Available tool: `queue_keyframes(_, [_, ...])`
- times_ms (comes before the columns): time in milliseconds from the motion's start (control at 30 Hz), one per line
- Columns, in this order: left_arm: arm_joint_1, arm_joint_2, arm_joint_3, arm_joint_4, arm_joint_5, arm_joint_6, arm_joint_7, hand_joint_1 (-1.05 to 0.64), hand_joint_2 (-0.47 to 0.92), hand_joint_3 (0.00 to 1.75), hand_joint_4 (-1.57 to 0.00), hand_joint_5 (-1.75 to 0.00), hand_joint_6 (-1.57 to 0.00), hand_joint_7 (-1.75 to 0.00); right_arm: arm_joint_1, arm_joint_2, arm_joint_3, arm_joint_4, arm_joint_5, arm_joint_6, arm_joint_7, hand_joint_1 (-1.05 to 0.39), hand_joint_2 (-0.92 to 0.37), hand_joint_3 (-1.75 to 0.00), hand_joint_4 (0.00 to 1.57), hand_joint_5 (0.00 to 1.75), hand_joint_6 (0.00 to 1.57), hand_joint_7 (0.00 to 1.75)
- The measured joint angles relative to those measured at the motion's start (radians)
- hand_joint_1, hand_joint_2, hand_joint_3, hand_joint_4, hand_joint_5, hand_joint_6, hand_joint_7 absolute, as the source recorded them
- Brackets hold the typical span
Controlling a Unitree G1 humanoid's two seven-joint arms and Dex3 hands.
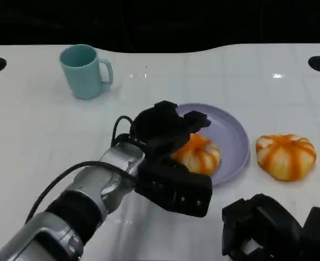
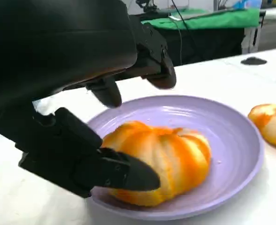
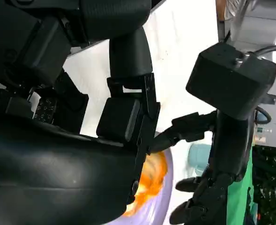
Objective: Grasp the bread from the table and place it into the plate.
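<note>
On plate [image 1: 233, 136], bread [image 1: 199, 154] rests, left hand [image 1: 168, 128] over it, fingers [image 2: 123, 172] apart, one touching bread, likely letting go. Right hand [image 1: 263, 225] low near table edge, grip unclear; second bread [image 1: 286, 156] beside plate.

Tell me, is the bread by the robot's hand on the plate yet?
Yes. The bread lies inside the purple plate, with the left hand around it.

Teal mug [image 1: 85, 71] upright nr far-left corner of white tabletop [image 1: 35, 136], handle twd centre. Green cloth [image 2: 208, 19] beyond tabletop's far edge.
</note>
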Motion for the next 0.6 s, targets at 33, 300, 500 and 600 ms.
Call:
queue_keyframes(33, [0.001, 0.008, -0.002, -0.021, 0.001, 0.006, -0.016, -0.89, 0.92, 0.34, 0.00, -0.74, -0.04, -0.28, 0.000, 0.000, 0.000, 0.000, 0.000, 0.000, 0.000, -1.05, -0.15, -1.15, 1.57, 1.25, 1.57, 0.96])
queue_keyframes(300, [0.097, 0.086, 0.036, -0.229, -0.051, 0.015, -0.116, -0.80, 0.92, 0.28, -0.11, -0.86, -0.17, -0.34, 0.002, 0.000, 0.000, -0.003, 0.001, 0.000, 0.000, -1.05, -0.14, -1.17, 1.57, 1.25, 1.57, 0.96])
queue_keyframes(500, [0.213, 0.150, 0.143, -0.370, -0.202, -0.085, -0.142, -0.74, 0.92, 0.26, -0.30, -1.04, -0.38, -0.42, 0.005, 0.000, 0.005, -0.021, -0.001, 0.015, -0.008, -1.05, -0.12, -1.18, 1.57, 1.26, 1.57, 0.96])
queue_keyframes(600, [0.276, 0.162, 0.194, -0.396, -0.277, -0.160, -0.138, -0.71, 0.92, 0.28, -0.40, -1.10, -0.48, -0.47, 0.009, 0.000, 0.007, -0.033, 0.002, 0.034, -0.008, -1.05, -0.12, -1.19, 1.56, 1.26, 1.57, 0.96])
